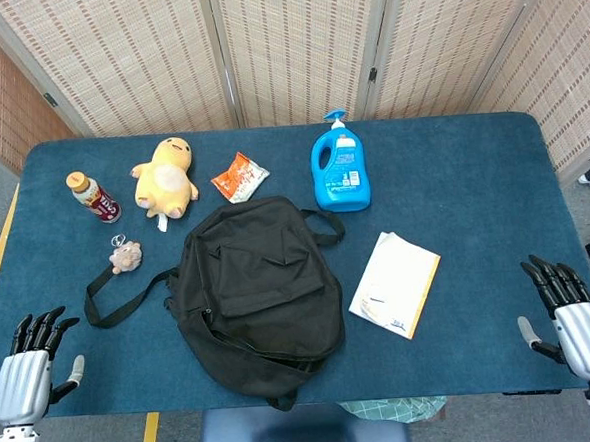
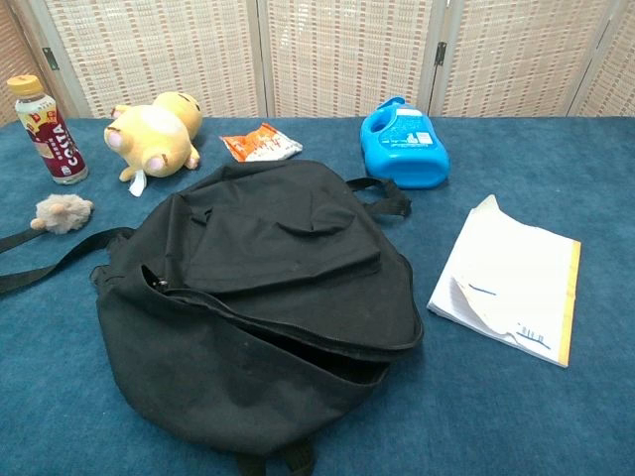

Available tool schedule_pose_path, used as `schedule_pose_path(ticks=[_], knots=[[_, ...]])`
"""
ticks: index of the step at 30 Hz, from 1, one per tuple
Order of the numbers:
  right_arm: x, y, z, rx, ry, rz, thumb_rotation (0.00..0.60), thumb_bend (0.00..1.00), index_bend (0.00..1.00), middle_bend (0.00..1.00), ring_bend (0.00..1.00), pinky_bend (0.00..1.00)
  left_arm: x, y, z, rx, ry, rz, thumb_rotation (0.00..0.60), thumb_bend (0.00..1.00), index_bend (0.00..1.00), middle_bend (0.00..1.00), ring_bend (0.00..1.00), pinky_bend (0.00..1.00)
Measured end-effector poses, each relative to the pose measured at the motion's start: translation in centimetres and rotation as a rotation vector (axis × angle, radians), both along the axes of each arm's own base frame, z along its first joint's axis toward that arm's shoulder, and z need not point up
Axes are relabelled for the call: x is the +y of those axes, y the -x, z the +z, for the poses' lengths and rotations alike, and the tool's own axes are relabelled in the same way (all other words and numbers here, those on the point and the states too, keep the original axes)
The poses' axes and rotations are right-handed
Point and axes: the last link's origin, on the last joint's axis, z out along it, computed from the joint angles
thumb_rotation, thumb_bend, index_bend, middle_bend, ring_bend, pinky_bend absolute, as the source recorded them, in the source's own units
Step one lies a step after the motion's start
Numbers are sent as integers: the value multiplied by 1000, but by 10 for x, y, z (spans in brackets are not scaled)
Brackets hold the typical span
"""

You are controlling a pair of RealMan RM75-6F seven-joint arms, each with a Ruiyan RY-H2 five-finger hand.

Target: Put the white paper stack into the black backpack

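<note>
The black backpack lies flat in the middle of the blue table, its zipper partly open along the near side. The white paper stack with a yellow edge lies flat on the table to its right, not touching it. My left hand hovers at the near left corner, fingers spread and empty. At the near right edge my right hand is also open and empty, well apart from the paper. Neither hand shows in the chest view.
Along the far side stand a drink bottle, a yellow plush toy, a snack packet and a blue detergent jug. A small fuzzy keychain and the backpack's strap lie to the left.
</note>
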Motion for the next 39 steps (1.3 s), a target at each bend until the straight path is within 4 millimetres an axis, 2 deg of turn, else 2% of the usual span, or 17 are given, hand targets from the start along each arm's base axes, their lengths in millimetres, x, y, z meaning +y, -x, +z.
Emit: schedule_pose_path(ticks=[9, 17, 25, 32, 36, 39], knots=[[4, -3, -1, 2, -5, 16, 600, 468, 56, 67, 99, 79, 1, 2, 1, 30, -17, 1, 600, 482, 258, 138, 122, 0], [-3, -8, -16, 31, -19, 67, 600, 468, 56, 74, 104, 79, 1, -1, 0, 16, -21, -17, 600, 482, 258, 137, 122, 0], [-28, -6, -60, 105, -71, 127, 600, 468, 56, 87, 105, 78, 0, -2, -2, 7, -10, -16, 600, 482, 258, 137, 122, 0], [-54, 7, -105, 170, -115, 163, 600, 468, 56, 60, 67, 7, -2, -2, -1, 3, -7, -7, 600, 482, 258, 137, 122, 0], [-70, 12, -132, 185, -155, 172, 600, 468, 51, 53, 60, 0, -1, -2, -2, 4, -2, -7, 600, 482, 258, 136, 122, 0], [-78, 14, -145, 185, -181, 176, 600, 468, 35, 44, 48, 0, -1, -2, -2, 3, 2, -6, 600, 482, 258, 135, 122, 0]])
